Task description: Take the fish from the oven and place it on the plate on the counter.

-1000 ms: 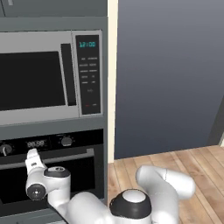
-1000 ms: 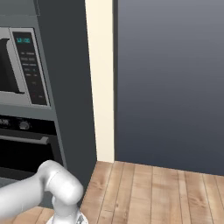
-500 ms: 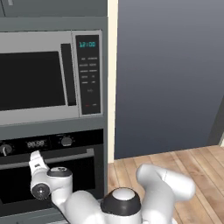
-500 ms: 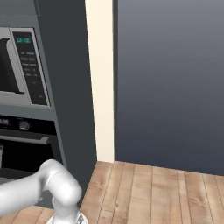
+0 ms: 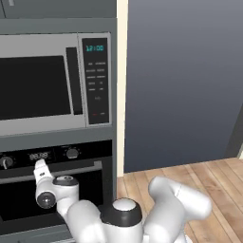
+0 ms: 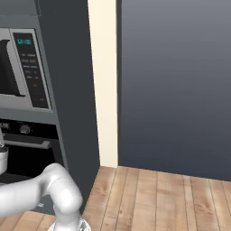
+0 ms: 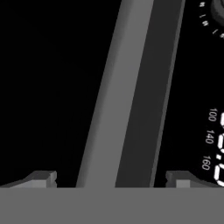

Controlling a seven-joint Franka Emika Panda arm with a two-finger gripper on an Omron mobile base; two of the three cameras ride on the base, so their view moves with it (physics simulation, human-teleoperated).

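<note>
my gripper (image 7: 111, 177) stands released, jaws wide, one fingertip (image 7: 43, 178) on each side of the oven (image 5: 57, 190) door's steel bar handle (image 7: 118, 96), not yet clenched on it. the oven sits below the silver microwave (image 5: 52, 83), its dark door closed. i cannot see the fish.

"100, 140, 160" beside oven (image 7: 205, 131) display
</note>
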